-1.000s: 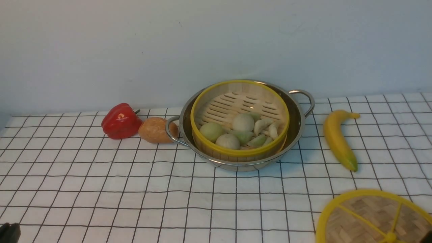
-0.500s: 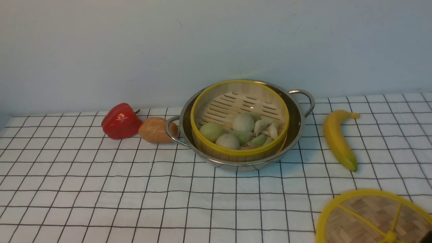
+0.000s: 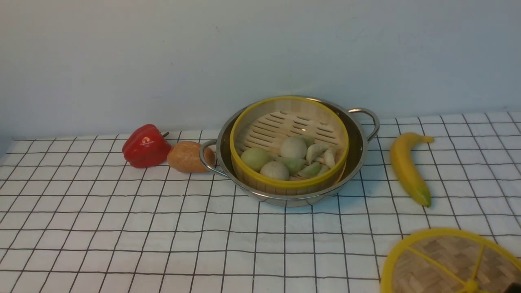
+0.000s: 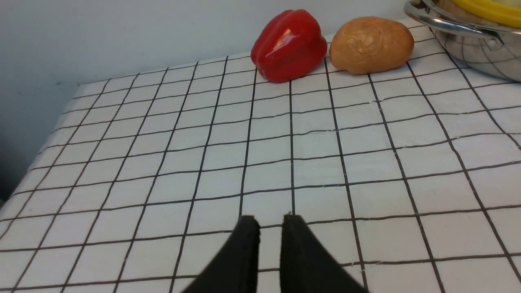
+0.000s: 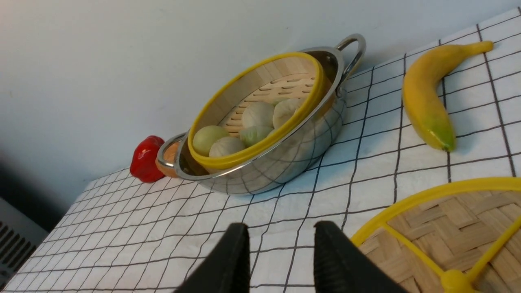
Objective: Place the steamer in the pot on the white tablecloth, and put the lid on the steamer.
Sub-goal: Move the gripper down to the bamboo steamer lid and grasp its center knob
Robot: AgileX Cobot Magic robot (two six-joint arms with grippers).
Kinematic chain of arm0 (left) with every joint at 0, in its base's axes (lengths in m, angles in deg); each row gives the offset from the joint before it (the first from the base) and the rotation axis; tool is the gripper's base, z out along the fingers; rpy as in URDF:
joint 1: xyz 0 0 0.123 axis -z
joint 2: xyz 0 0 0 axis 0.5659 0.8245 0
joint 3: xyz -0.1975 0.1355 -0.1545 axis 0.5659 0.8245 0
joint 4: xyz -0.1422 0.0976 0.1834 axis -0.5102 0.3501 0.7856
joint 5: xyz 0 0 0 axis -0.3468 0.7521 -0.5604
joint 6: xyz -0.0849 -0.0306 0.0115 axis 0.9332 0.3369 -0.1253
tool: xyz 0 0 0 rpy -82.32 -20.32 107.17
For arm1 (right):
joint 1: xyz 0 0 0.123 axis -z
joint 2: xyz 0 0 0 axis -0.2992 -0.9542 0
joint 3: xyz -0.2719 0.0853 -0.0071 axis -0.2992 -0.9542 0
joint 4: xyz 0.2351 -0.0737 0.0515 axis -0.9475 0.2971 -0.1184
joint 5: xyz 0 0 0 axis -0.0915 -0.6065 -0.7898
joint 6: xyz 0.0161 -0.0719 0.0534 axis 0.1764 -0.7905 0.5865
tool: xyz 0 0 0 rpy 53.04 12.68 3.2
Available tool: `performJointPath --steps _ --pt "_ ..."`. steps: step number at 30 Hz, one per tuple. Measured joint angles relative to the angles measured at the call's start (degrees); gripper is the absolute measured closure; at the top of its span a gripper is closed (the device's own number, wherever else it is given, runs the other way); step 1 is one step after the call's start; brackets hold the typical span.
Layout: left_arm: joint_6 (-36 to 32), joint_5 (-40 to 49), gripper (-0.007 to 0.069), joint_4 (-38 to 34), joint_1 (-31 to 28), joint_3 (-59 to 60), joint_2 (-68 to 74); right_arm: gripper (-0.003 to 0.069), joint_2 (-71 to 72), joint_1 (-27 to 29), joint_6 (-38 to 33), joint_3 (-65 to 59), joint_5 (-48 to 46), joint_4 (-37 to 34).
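Well — round bamboo steamer point(image 3: 285, 128) w/ yellow rims sits in the shiny steel pot point(image 3: 358, 150) on the white gridded tablecloth point(image 3: 122, 228); flat woven lid point(image 3: 447, 260) lies just beside my right pincer point(image 5: 281, 228), spread & empty. Risk: off-centre grip on knob point(image 5: 452, 280) — lid could tilt, slip.

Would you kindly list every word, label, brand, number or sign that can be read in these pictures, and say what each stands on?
No readable text in any view.
Red pepper: a small pale spot in the front view, too small to read; it may only be glare.
Pot, steamer, lid, banana, tablecloth: no lettering visible.
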Motion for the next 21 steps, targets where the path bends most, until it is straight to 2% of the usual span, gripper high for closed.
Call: performJointPath --steps 3,6,11,15,21 --pt "0.0 0.0 0.0538 0.0 0.0 0.0 0.0 0.0416 0.0 -1.1 -0.1 0.0 0.4 0.9" --pt "0.0 0.0 0.0529 0.0 0.0 0.0 0.0 0.0416 0.0 -1.1 1.7 0.0 0.4 -1.4" --pt "0.0 0.0 0.0524 0.0 0.0 0.0 0.0 0.0416 0.0 -1.1 -2.4 3.1 -4.7 -2.6" --pt "0.0 0.0 0.0510 0.0 0.0 0.0 0.0 0.0416 0.1 -1.1 -10.0 15.6 -15.8 -2.2" --pt "0.0 0.0 0.0496 0.0 0.0 0.0 0.0 0.0416 0.2 -1.1 -13.8 31.2 -18.5 3.5"
